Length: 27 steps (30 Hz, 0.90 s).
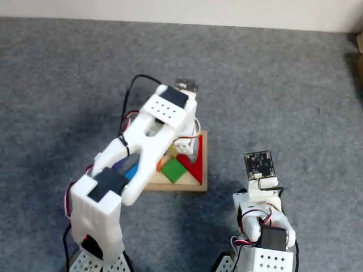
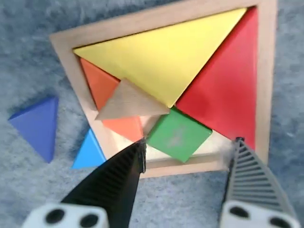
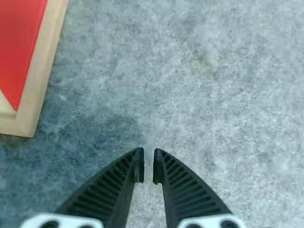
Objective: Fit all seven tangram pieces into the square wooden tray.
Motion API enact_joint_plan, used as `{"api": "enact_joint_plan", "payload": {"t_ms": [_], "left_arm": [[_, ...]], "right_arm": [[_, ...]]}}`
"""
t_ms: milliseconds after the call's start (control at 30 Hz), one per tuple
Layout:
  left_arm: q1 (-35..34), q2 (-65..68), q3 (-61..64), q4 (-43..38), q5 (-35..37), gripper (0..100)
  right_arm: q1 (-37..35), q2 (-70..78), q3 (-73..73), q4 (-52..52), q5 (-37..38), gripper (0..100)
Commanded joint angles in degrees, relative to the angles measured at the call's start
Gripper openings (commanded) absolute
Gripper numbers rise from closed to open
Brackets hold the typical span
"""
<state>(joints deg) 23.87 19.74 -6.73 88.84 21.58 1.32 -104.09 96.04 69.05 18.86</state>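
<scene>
Left end effector [image 2: 190, 141] gapes empty above green square [image 2: 179, 134] — right end effector [image 3: 147, 156] closed, empty.

Indoor room, kind not determinable. The work surface is covered in grey carpet [image 1: 283, 85]; a pale wall [image 1: 227, 11] is seen along its far edge.

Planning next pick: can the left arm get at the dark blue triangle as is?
Probably yes: the dark blue triangle lies uncovered on the carpet beside the tray, and the left gripper hangs open over the tray.
</scene>
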Motion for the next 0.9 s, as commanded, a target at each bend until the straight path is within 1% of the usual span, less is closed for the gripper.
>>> {"api": "enact_joint_plan", "payload": {"t_ms": [0, 67, 133, 233, 333, 500, 600, 867], "left_arm": [[-1.8, -4.2, -1.3, 0.3, -2.7, 28], [-4.3, -4.2, -1.3, 0.2, -3.9, 28], [-7.0, -4.1, -1.3, -0.7, -6.7, 28], [-10.1, -4.1, 1.0, -5.0, -10.0, 28], [-10.9, -4.1, 5.0, -10.3, -13.5, 28], [-8.7, -4.1, 8.2, -14.0, -17.5, 28], [-6.5, -4.1, 8.3, -14.1, -19.3, 28], [-3.8, -4.0, 10.2, -14.1, -23.7, 28]], "right_arm": [[0.7, -0.7, 5.1, 0.1, 0.5, 4.8], [0.7, -0.7, 5.1, 0.1, 0.5, 4.8], [0.7, -0.7, 5.1, 0.1, 0.5, 4.8], [0.7, -0.7, 5.1, 0.1, 0.5, 4.8], [0.7, -0.7, 5.1, 0.1, 0.5, 4.8], [0.7, -0.7, 5.1, 0.1, 0.5, 4.8], [0.7, -0.7, 5.1, 0.1, 0.5, 4.8], [0.7, -0.7, 5.1, 0.1, 0.5, 4.8]]}}
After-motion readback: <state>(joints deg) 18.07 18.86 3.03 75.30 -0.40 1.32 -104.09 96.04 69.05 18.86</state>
